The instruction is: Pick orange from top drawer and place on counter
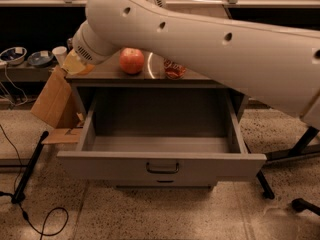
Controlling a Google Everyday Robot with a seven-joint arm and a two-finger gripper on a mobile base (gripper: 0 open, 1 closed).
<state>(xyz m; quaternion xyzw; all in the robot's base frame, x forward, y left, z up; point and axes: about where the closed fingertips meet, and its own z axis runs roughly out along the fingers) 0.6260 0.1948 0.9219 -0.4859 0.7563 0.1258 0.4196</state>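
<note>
The top drawer (100,165) is pulled fully out toward the camera. Its long axis runs left to right, and the flat front panel with its dark wire handle (162,168) faces forward. The grey floor and side walls of the drawer are in plain view. The orange shows only partly in this view, held at the arm's end, so I cannot tell which way it points.

Above the drawer, a strip of the dark wood-grain surface (107,74) shows beneath the arm. A reddish-pink apple (132,60) stands on it. To the right of the apple, still apart from it, is a small red-patterned object (175,69) that is too blurred to name.

The thick white arm (210,44) sweeps in from the right across the top of the view and hides most of the surface behind it.

The tool (76,64) is the tan-yellow tip at the arm's end. It sits at the left edge of the surface, left of the apple and above the drawer's left rear corner. It is clenched and holds the orange.

Left of the cabinet a cardboard box (52,100) leans. Beyond the box, two bowls (14,55) and a white cup (59,54) sit on a low shelf. A black cable (46,223) loops over the speckled floor.
</note>
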